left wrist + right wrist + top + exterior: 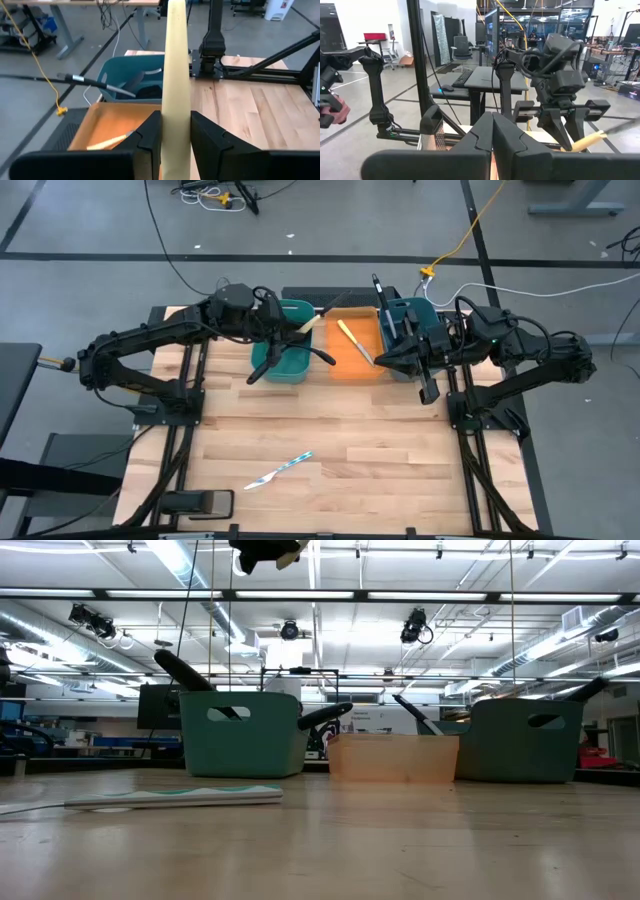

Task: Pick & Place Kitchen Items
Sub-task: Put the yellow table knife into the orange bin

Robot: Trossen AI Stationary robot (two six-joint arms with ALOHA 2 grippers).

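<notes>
Pale-yellow-handled knife (176, 75) held aloft; another (352, 340) in the tray; light-blue one (280, 470) on table.

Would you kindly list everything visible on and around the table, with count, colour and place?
Bins: two, teal, either side of the tray at the table's far side; dark utensils stick out of both.
Tray: one, orange, between the bins.
Pale-handled knife in tray: one, pale yellow, lying diagonally.
Light-blue knife: one, on the wood near the front edge.
Table: one, light wood.
Left gripper: fingers closed on a pale yellow handle, above the left bin's tray-side edge.
Right gripper: fingers shut, empty, over the right bin.
</notes>
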